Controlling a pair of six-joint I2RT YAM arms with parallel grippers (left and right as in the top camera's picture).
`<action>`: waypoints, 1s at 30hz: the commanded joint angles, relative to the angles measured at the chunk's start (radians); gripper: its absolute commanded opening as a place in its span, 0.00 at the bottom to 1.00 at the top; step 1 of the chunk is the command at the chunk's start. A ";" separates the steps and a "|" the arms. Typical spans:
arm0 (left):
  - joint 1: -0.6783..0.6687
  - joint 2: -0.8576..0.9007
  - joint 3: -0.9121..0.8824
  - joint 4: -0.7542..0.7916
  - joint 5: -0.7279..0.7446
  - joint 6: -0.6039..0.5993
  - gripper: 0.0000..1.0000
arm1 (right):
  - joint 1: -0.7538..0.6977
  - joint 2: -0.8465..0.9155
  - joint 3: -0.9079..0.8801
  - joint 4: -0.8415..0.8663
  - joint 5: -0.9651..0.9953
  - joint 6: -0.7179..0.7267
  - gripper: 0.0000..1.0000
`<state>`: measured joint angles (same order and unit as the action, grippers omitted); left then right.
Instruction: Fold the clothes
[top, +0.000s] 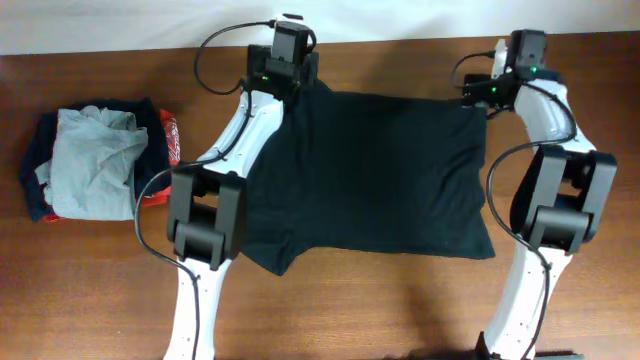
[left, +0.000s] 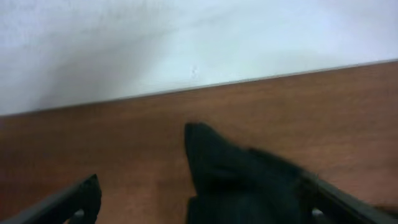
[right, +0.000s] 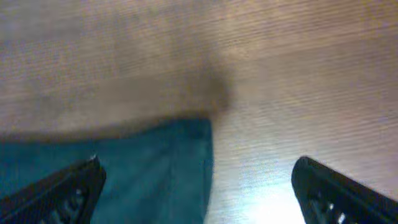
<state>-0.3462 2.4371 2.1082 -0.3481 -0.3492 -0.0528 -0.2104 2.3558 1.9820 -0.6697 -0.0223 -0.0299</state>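
Both grippers wide open over T-shirt corners.

The left arm and the right arm share one build: glossy white links joined by boxy black joint housings (the bulkiest sit mid-frame in the overhead view). Thin black cables loop between joints. Small green lights glow near the wrists. The left gripper and the right gripper have dark, blunt fingers.
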 joint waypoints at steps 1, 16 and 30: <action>0.035 -0.022 0.030 -0.085 -0.014 -0.003 0.99 | -0.024 0.005 0.158 -0.103 0.019 0.016 0.99; 0.055 -0.230 0.298 -0.733 0.214 -0.003 0.99 | -0.027 0.005 0.865 -1.001 -0.188 0.070 0.99; 0.055 -0.408 0.322 -1.299 0.260 -0.079 0.99 | -0.012 -0.459 0.774 -1.029 -0.158 0.170 0.99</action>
<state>-0.2920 2.0735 2.4271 -1.5837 -0.1005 -0.0895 -0.2329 2.0613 2.8399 -1.6924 -0.2295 0.1310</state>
